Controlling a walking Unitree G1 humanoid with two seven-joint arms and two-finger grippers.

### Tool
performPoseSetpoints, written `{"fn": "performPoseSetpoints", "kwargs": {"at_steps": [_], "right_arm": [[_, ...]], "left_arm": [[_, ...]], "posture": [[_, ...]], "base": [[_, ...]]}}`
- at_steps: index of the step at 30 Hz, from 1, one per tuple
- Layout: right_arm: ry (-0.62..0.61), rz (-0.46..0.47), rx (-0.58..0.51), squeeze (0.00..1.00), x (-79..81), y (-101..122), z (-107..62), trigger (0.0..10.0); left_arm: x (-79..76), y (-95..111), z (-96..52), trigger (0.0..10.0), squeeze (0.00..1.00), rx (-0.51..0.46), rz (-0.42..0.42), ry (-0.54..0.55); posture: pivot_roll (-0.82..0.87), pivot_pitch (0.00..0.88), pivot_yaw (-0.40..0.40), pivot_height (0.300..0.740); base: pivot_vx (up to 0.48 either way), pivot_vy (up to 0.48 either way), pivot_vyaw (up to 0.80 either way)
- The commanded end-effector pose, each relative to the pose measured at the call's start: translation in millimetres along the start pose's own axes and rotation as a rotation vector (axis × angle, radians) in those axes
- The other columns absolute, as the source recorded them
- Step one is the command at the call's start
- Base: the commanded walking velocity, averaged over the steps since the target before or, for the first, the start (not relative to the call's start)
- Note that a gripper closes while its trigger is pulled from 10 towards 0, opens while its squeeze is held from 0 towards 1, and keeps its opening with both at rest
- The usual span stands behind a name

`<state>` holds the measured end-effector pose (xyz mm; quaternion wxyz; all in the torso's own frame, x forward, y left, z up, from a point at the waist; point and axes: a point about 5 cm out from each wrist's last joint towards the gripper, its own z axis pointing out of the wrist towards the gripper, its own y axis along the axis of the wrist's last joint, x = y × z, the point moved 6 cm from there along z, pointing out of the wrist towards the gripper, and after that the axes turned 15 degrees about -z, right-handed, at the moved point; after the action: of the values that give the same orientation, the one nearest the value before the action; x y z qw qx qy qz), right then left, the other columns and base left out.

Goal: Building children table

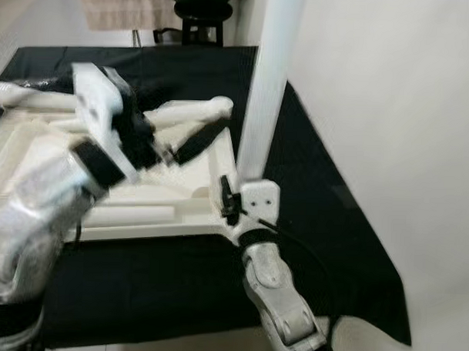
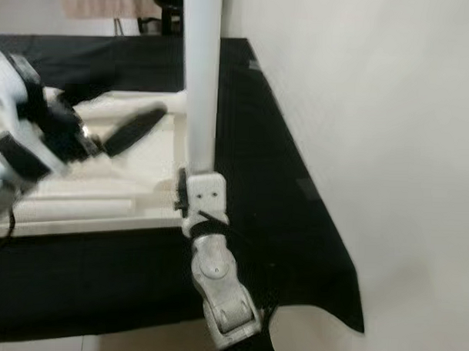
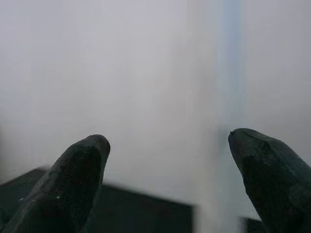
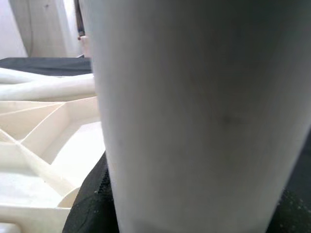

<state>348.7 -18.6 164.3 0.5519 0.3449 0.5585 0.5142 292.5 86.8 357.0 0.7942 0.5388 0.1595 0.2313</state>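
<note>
Left gripper (image 1: 191,143) is raised over the upturned white tabletop (image 1: 153,197), blurred. Its two black fingers (image 3: 73,184) are spread apart with nothing between them; in the left wrist view there is pale wall ahead of the tips and a dark edge of cloth below. A loose white leg (image 1: 186,112) lies across the tabletop just beyond the left fingers. Another white leg (image 1: 129,216) lies along the near edge, below that gripper. The tabletop rests underside up, ribs showing, on a black cloth (image 1: 318,217).

At the tabletop's near right corner a white leg (image 1: 267,76) stands upright. Right gripper (image 1: 232,198) is at its base, fingers against the lower end, seemingly clamped on it. In the right wrist view the leg is right in front of the lens, tabletop ribs to one side. White wall (image 1: 398,112) lies beyond the cloth on the right.
</note>
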Motion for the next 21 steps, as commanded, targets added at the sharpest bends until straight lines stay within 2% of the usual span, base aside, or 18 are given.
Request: {"fn": "performPoseSetpoints", "kwargs": {"at_steps": [1, 2, 3, 5, 7, 11, 13, 15, 16, 17, 21], "right_arm": [[0.062, 0.126, 0.219, 0.0, 42.9, -44, -19.5, 10.0], [0.064, 0.124, 0.215, 0.0, 43.8, -43, -18.7, 10.0], [0.064, 0.124, 0.215, 0.0, 43.8, -43, -18.7, 10.0], [0.066, 0.122, 0.208, 0.0, 45.1, -43, -17.8, 10.0], [0.068, 0.121, 0.205, 0.0, 45.9, -42, -17.6, 10.0], [0.07, 0.12, 0.201, 0.0, 47.5, -41, -17.2, 10.0], [0.073, 0.121, 0.196, 0.0, 49.6, -41, -16.3, 10.0], [0.073, 0.121, 0.196, 0.0, 49.6, -41, -16.3, 10.0], [0.073, 0.122, 0.195, 0.0, 50.0, -41, -16.0, 10.0], [0.074, 0.123, 0.193, 0.0, 50.6, -41, -15.8, 10.0], [0.076, 0.125, 0.189, 0.0, 51.8, -40, -15.3, 10.0]], "left_arm": [[-7.2, -13, 3.7, 10.0, 0.0, 0.062, -0.071, -0.083], [-15.5, -14, 9.8, 10.0, 0.0, 0.095, -0.1, -0.171], [-15.5, -14, 9.8, 10.0, 0.0, 0.095, -0.1, -0.171], [-26.5, -15, 18.1, 10.0, 0.0, 0.151, -0.139, -0.303], [-28.7, -17, 20.6, 10.0, 0.0, 0.175, -0.131, -0.338], [-28.8, -18, 24.2, 10.0, 0.0, 0.197, -0.119, -0.359], [-20.2, -20, 33.3, 10.0, 0.0, 0.202, -0.103, -0.314], [-20.2, -20, 33.3, 10.0, 0.0, 0.202, -0.103, -0.314], [-17.5, -21, 35.6, 8.6, 0.0, 0.207, -0.103, -0.301], [-15.4, -23, 37.3, 0.0, 0.0, 0.212, -0.109, -0.284], [-13.5, -25, 39.5, 0.0, 0.0, 0.219, -0.125, -0.273]], "posture": [[0.11, 0.177, -0.027, 0.74], [0.11, 0.177, -0.024, 0.74], [0.11, 0.177, -0.024, 0.74], [0.1, 0.174, -0.02, 0.74], [0.1, 0.173, -0.017, 0.74], [0.1, 0.169, -0.016, 0.74], [0.1, 0.164, -0.014, 0.74], [0.1, 0.164, -0.014, 0.74], [0.1, 0.162, -0.014, 0.74], [0.1, 0.16, -0.014, 0.74], [0.1, 0.156, -0.014, 0.74]], "base": [[0.0, 0.0, 0.0], [0.0, 0.0, 0.0], [0.0, 0.0, 0.0], [0.0, 0.0, 0.0], [0.0, 0.0, 0.0], [0.0, 0.0, 0.0], [0.0, 0.0, 0.0], [0.0, 0.0, 0.0], [0.0, 0.0, 0.0], [0.0, 0.0, 0.0], [0.0, 0.0, 0.0]]}}
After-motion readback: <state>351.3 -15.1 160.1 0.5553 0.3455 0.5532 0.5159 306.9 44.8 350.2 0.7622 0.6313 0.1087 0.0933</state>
